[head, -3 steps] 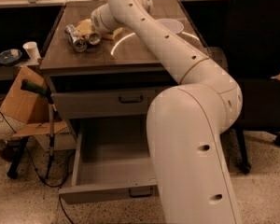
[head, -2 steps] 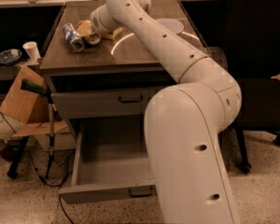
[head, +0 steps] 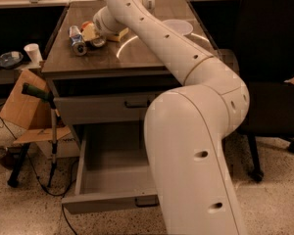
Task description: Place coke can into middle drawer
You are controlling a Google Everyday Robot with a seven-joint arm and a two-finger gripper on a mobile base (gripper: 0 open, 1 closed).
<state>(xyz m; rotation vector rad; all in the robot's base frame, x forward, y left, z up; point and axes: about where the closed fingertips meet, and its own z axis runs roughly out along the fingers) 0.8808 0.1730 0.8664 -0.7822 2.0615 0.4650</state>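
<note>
Gripper point(head: 95, 33) at the far left of the tabletop point(head: 152, 58), against the coke can point(head: 86, 25), only a red edge showing; grip state cannot be told. Drawer point(head: 108, 202) already open below; lift, carry and placing remain

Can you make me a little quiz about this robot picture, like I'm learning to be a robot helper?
1. True or false: the middle drawer is pulled open.
2. Fill in the blank: the upper drawer is ___.
3. Where is the gripper?
A) Over the tabletop, by the silver-and-blue can
B) Inside the middle drawer
C) On the upper drawer's handle

Key: 1 true; 2 shut; 3 A.
</note>
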